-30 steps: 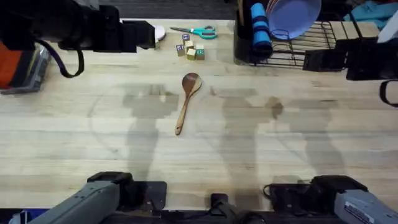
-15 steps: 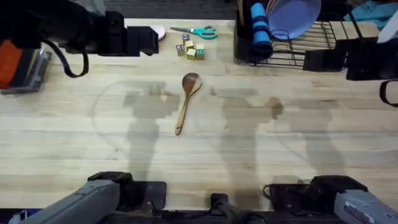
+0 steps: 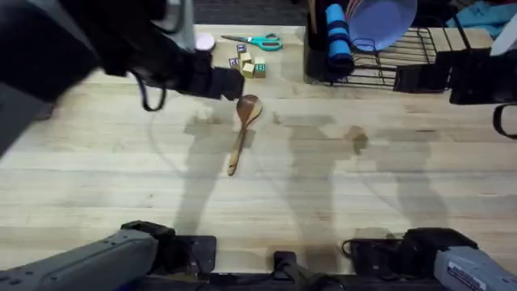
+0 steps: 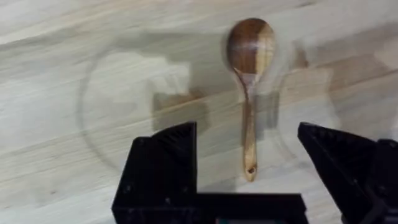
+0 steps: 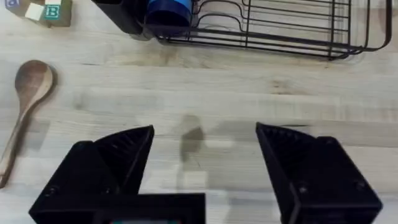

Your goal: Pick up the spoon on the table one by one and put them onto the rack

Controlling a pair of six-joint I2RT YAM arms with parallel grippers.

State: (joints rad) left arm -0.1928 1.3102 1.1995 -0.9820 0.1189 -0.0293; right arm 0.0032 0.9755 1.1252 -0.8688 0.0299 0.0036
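Observation:
The brown wooden spoon (image 3: 241, 129) lies on the table (image 3: 363, 186) just left of centre, bowl toward the back, handle toward the front. My left gripper (image 3: 229, 83) hangs above the table just behind and left of the spoon's bowl. In the left wrist view the spoon (image 4: 249, 87) lies lengthwise between the open fingers (image 4: 163, 163), untouched. The black wire rack (image 3: 396, 52) stands at the back right. My right gripper (image 3: 414, 78) hovers in front of the rack, and in the right wrist view its gripper (image 5: 205, 134) is open and holds nothing.
Teal-handled scissors (image 3: 260, 40) and small lettered blocks (image 3: 247, 67) lie at the back behind the spoon. The rack holds a purple plate (image 3: 381, 20) and a blue cylinder (image 3: 338, 36) in its holder. The left arm looms large and dark over the back left.
The left arm has swung from the back left to the right and forward, bringing its gripper beside the spoon's bowl. The spoon and the right arm have not moved.

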